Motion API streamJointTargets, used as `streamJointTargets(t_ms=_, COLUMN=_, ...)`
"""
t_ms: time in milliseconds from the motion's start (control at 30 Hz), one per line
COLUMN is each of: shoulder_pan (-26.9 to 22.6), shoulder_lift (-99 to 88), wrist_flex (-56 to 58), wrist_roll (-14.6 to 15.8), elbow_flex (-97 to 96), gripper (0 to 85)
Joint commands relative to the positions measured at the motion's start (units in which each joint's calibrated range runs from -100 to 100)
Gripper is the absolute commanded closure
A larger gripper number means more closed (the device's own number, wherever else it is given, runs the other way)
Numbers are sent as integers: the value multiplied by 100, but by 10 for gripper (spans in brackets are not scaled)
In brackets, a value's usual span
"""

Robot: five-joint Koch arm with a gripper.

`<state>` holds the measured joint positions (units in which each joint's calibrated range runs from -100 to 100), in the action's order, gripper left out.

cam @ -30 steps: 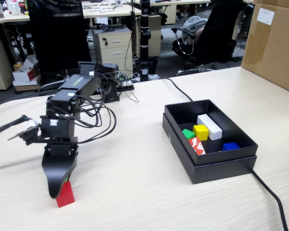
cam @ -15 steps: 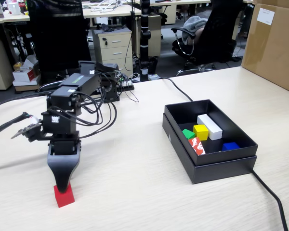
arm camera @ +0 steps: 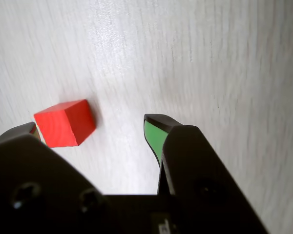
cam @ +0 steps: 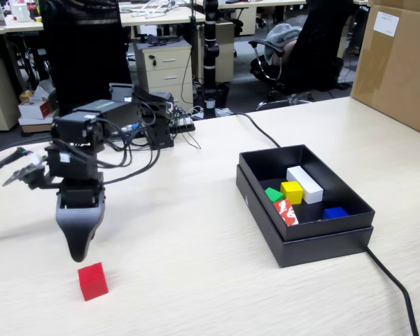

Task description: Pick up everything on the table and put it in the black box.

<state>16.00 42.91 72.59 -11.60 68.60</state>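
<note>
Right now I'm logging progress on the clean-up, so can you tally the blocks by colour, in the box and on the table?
Red cube, on the table: 1
Red printed block, in the box: 1
Green: 1
Yellow: 1
White: 1
Blue: 1
Total: 6 blocks, 5 in the box, 1 on the table.

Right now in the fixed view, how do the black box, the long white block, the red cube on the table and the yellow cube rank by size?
1. black box
2. long white block
3. red cube and yellow cube: alike; the red looks slightly bigger, but it lies nearer the camera.
</note>
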Motion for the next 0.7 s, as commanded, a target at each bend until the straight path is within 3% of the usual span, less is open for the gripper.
streamJointTargets(t_ms=0, shoulder_pan=-63, shoulder_lift=-545, wrist_flex=-879, wrist_roll=20, elbow_flex=375, gripper=414)
streamJointTargets(t_ms=167, shoulder_pan=-161, shoulder_lift=-86, wrist_flex=-1337, wrist_roll=39, elbow_flex=348, gripper=420)
streamJointTargets(t_ms=667, shoulder_pan=-181, shoulder_lift=430, wrist_flex=-1345, wrist_roll=54, elbow_flex=339, gripper=481)
